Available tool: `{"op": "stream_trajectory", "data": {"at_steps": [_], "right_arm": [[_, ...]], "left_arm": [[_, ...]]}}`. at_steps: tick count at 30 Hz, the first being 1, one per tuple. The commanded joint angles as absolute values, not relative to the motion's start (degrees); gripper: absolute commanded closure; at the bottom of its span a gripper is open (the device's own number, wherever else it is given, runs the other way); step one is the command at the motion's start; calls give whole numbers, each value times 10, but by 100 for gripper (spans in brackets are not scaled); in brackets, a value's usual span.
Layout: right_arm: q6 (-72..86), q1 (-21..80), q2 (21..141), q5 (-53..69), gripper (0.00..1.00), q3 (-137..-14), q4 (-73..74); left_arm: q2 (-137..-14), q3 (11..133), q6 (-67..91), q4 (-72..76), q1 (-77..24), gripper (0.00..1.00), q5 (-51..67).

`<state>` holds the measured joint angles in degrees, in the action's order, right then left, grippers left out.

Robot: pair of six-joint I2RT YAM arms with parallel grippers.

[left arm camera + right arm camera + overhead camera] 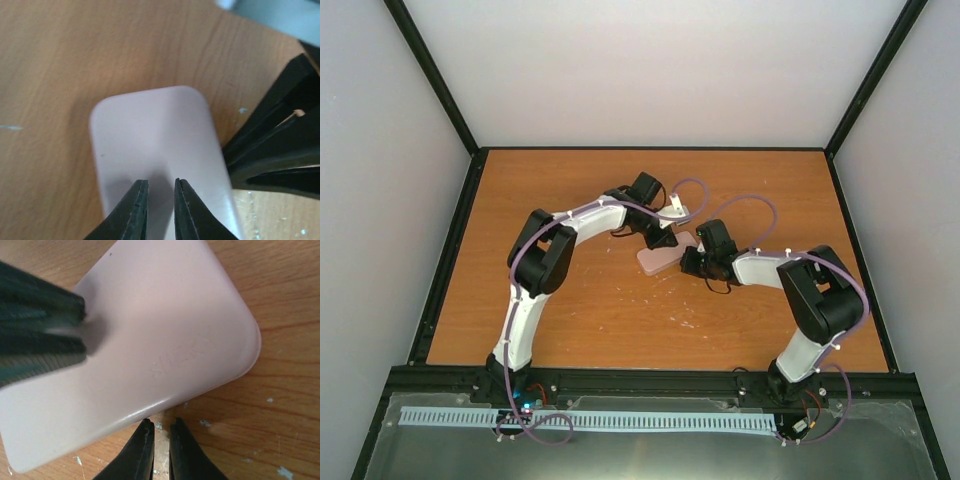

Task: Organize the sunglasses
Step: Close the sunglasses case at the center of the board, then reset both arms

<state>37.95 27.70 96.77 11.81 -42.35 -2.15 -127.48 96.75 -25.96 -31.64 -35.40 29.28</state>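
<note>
The sunglasses are out of view. A pink rounded oblong case point(663, 260) lies closed on the wooden table. My left gripper point(660, 238) hangs over its far end; in the left wrist view its tips point(161, 182) stand nearly together just above the lid point(155, 135), with nothing between them. My right gripper point(688, 262) is at the case's right side; its tips point(161, 422) are almost closed and empty, low at the table against the case's edge point(165, 325). The left fingers point(40, 325) show blurred over the lid. The right fingers point(280, 150) show beside the case.
The wooden table point(580, 320) carries small white flecks near the case. Black frame rails point(450, 250) and pale walls border it on three sides. Both arms arch inward and meet at the middle.
</note>
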Motion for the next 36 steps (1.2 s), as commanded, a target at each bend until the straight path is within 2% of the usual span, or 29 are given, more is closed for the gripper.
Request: {"op": "stream_trajectory", "data": {"at_steps": [1,5,8,11,12,14,15,18,25,31,36], "right_arm": [[376,282,970,116,87,-429,-34],[362,282,935,98,86,-433,11],[350,282,882,73,85,-442,82],[336,280,807,34,83,-448,161],[328,276,782,21,80,-453,190],[307,259,733,4,74,-466,241],[292,248,707,2,71,-473,264],[248,202,673,0,63,-503,335],[165,99,649,-71,63,-550,434],[154,75,652,-70,61,-556,440],[165,73,656,-59,61,-560,431]], "left_arm": [[-1295,937,-254,-343,-375,82,319],[-1262,929,-258,-326,-373,80,282],[-1225,939,-254,-323,-361,70,261],[-1175,941,-235,-311,-334,50,254],[-1155,941,-226,-308,-322,38,255],[-1117,936,-207,-303,-296,3,248],[-1098,929,-197,-300,-282,1,239],[-1028,886,-173,-284,-227,1,218],[-853,724,-168,-257,-58,0,231],[-803,646,-174,-246,44,0,268],[-796,633,-171,-248,72,1,285]]}}
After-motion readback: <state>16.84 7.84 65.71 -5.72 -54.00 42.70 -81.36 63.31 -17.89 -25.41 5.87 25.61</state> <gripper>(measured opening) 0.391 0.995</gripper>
